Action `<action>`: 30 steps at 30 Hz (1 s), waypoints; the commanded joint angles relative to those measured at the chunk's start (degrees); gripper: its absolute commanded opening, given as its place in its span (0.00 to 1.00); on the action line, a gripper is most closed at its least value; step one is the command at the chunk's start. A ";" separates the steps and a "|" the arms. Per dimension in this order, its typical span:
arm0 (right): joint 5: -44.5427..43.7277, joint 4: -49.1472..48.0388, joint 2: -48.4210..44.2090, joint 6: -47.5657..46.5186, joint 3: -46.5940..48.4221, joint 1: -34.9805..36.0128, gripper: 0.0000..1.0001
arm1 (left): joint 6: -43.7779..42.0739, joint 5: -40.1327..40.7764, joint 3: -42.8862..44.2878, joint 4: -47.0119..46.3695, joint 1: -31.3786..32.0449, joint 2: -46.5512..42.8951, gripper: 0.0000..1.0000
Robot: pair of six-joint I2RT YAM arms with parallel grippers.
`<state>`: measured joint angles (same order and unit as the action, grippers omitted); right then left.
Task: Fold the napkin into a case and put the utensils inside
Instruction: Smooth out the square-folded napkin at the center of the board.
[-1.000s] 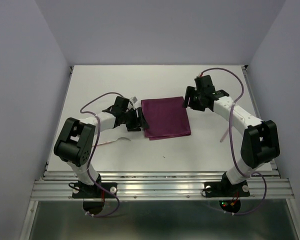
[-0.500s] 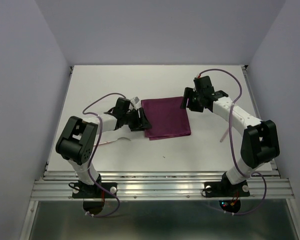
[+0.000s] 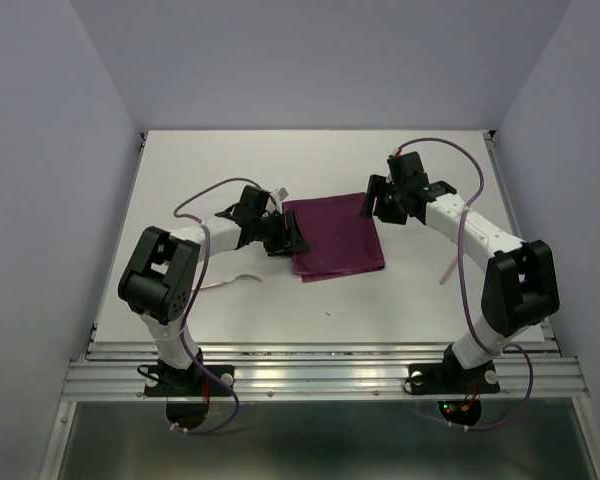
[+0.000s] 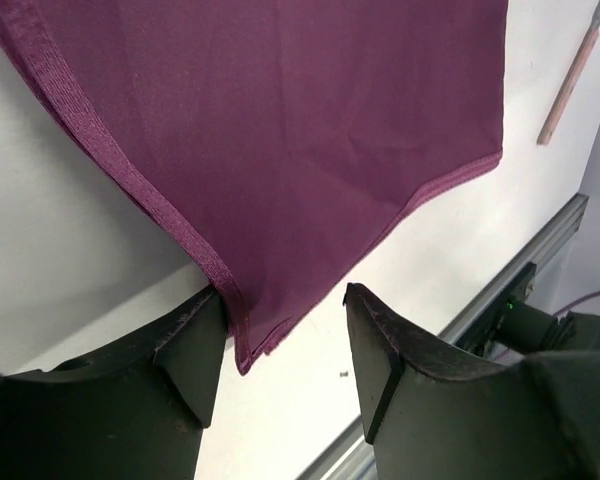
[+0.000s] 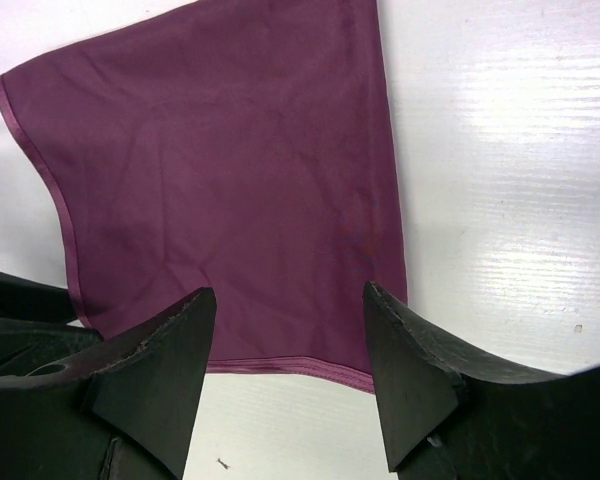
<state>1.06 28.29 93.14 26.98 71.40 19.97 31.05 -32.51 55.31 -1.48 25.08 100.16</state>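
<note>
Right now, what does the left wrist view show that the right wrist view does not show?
Only the left wrist: a pale pink utensil beyond the napkin, the metal rail, and the open left gripper straddling a layered napkin corner. Only the right wrist: the open right gripper over a hemmed edge. Both: the burgundy napkin lying on the white table.

The napkin was thin matt cloth, burgundy-purple, smooth across its face, with a finely ribbed hem. The table was white and smooth, with a faint sheen. The fingers of the left gripper and the right gripper looked like black plastic, matt and slightly grainy. The rail along the near edge was bare ridged metal, dully shiny. A utensil handle was pale pink and matt.
</note>
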 commanded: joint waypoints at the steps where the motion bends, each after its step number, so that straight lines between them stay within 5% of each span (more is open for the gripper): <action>1: -0.01 -2.01 -0.86 -0.44 -0.55 0.25 0.66 | -2.74 -3.78 4.97 9.01 0.32 -0.05 0.59; 16: 0.08 -2.01 -0.86 -0.35 -0.38 0.25 0.66 | -0.64 -11.00 4.64 10.17 0.23 -1.02 0.57; 30: 0.79 -2.01 1.07 -0.97 -0.29 0.25 0.66 | -5.03 3.25 4.37 18.00 0.32 1.53 0.55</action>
<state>1.56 28.25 93.41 26.89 71.18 19.97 28.23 -31.66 59.37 14.02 25.08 101.12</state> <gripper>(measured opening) 0.662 0.558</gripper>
